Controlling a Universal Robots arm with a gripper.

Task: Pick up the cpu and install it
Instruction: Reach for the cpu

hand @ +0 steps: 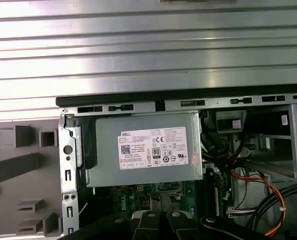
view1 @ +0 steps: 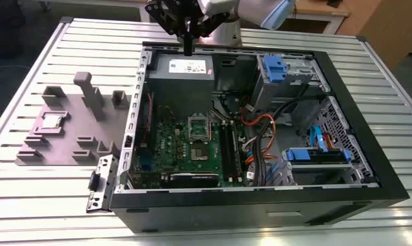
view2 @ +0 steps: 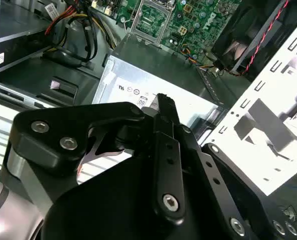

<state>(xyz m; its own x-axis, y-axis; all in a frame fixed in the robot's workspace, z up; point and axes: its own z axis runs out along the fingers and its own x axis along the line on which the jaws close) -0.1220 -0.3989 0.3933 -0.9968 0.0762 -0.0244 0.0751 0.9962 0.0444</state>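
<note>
So the end effector (view1: 188, 50) is hanging above the far side of the big open black computer case (view1: 247, 202), right over the grey metal power supply box with the white label (view1: 181, 82). As far as I can see its black fingers are pressed together with nothing between them, so it's closed and empty. In the first wrist view you look straight down past the fingers (hand: 148, 220) at that same power supply, with the ribbed aluminium tabletop (view1: 48, 205) beyond the case rim. The small flat square silvery cpu (view1: 52, 121) is nowhere near it. It's lying flat in a recess of the grey-mauve plastic holder plate (view1: 76, 130) with the upright blocks, which sits outside the case toward the tabletop's edge on the exterior view's left. The holder is just beside the case's side wall, and the cpu is on the part of it away from the case. Inside the case, the green motherboard (view1: 182, 148) lies flat on the bottom and its rectangular black-and-metal socket frame (view1: 199, 128) sits about mid-board, well apart from the cpu.
</note>
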